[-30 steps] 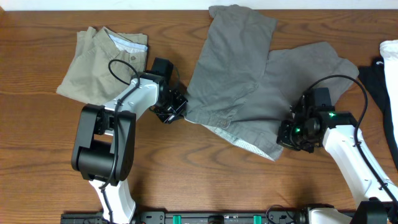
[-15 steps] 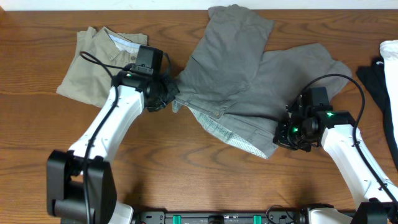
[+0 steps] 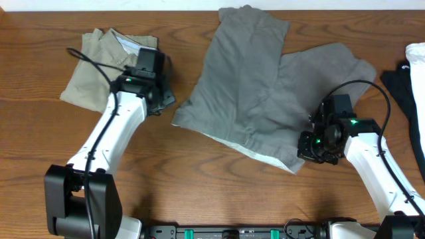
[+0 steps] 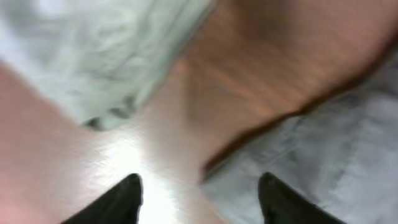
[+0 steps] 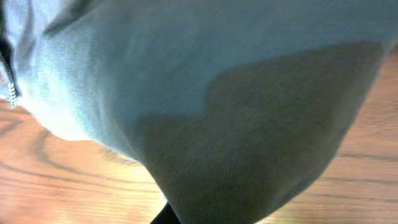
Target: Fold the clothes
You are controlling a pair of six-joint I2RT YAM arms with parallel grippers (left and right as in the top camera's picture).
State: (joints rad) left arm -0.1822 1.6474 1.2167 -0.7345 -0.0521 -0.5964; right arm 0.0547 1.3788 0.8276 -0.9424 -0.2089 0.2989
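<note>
Grey woven shorts (image 3: 252,86), rumpled, lopsided

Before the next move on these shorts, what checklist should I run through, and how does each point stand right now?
1. Left gripper empty: ok. Its jaws are apart over bare table, with nothing between them.
2. Right gripper holding the grey shorts: ok. It is shut at their lower right corner, and fabric fills its wrist view.
3. Grey shorts lying flat: not ok. One leg overlaps the other, and pale lining shows along the lower edge.
4. Left gripper clear of the khaki shorts: cannot tell. It hangs right at their edge.
5. Garments at the right table edge apart from the grey shorts: ok.
</note>
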